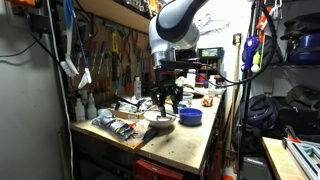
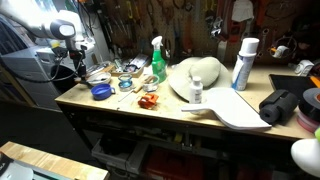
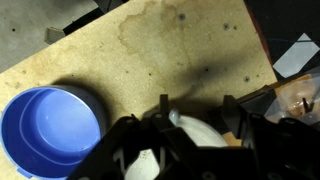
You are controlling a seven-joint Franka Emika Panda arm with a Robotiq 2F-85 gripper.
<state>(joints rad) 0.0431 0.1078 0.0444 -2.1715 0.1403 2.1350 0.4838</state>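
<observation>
Shallow white round bowl (image 3: 205,135) sits on worn wooden workbench (image 3: 150,50), right under black gripper (image 3: 196,105). Bowl rim is btwn the fingers; jaws spread apart, contact w/ rim unclear. Round blue plastic bowl (image 3: 50,130) just beside it. Green spray bottle (image 2: 158,60) stands further along the bench in an exterior view.

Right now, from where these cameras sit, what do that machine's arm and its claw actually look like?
The arm is white and glossy, built of fat rounded segments with darker bands at the joints. The gripper at its end is black, with two jointed fingers. No markings are readable at this size.
</observation>
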